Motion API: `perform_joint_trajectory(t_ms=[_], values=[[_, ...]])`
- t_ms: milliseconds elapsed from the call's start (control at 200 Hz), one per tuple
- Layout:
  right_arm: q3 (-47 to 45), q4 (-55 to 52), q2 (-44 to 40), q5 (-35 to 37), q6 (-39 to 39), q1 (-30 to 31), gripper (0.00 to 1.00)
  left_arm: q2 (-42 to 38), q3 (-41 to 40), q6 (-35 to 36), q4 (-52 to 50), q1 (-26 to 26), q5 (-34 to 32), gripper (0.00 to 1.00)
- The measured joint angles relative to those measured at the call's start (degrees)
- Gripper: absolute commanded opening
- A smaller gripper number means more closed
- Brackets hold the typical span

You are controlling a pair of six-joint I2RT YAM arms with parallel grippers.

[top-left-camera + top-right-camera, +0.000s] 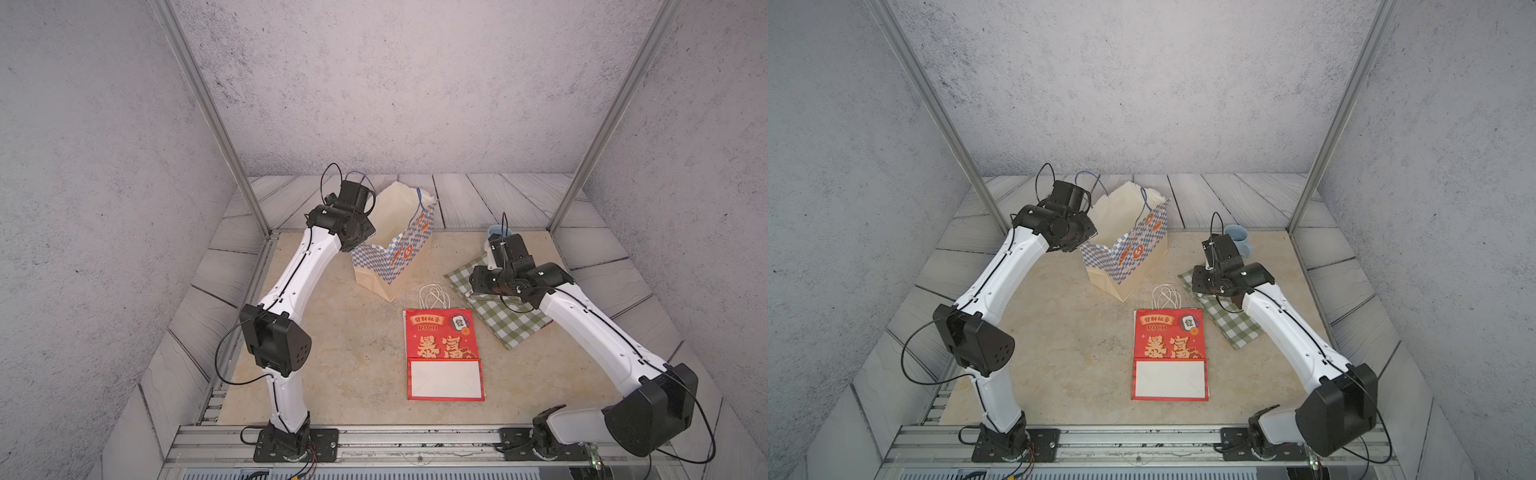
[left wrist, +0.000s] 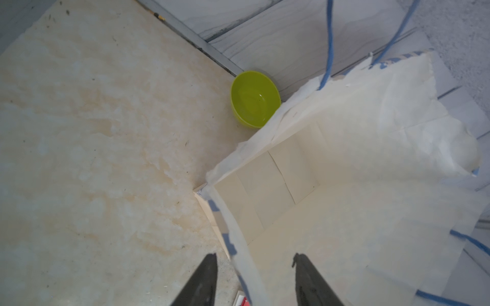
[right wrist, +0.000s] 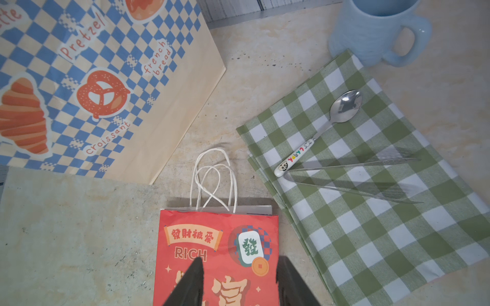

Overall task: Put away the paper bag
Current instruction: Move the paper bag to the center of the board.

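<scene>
red paper bag [image 1: 444, 353]: lies flat and folded at near centre of worktop [image 1: 332, 353], white cord handles pointing far.
checkered bakery bag [image 1: 399, 253]: stands open at far centre.
left hand [image 2: 256, 258]: fingers apart, straddles left rim of checkered bakery bag, grips nothing.
right hand [image 3: 240, 261]: partly open, empty, hovers over red paper bag.
green gingham cloth [image 3: 371, 225]: lies right of red paper bag, carries spoon [image 3: 320, 129] and metal tongs [image 3: 352, 164].
blue mug [image 3: 371, 34]: stands at far edge of green gingham cloth.
lime bowl [image 2: 254, 99]: sits just beside checkered bakery bag, at worktop's far edge.
</scene>
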Motion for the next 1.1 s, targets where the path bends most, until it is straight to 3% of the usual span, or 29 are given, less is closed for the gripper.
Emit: perform_joint_trajectory(t_ms=[520,886,1101], values=[[-0.4,-0.4,-2.9,2.0,-0.7,0.0,0.44,1.7,2.1,0.2,-2.9,-0.1,-2.9,0.00],[-1.0,-0.5,-3.8,2.9,-1.3,0.0,0.44,1.3,1.5,2.3,-3.4,2.3,-5.2,0.00],[-0.6,-0.4,-3.8,3.5,-4.7,-0.1,0.44,-7.8,-8.2,8.2,-2.8,6.4,-5.2,0.00]])
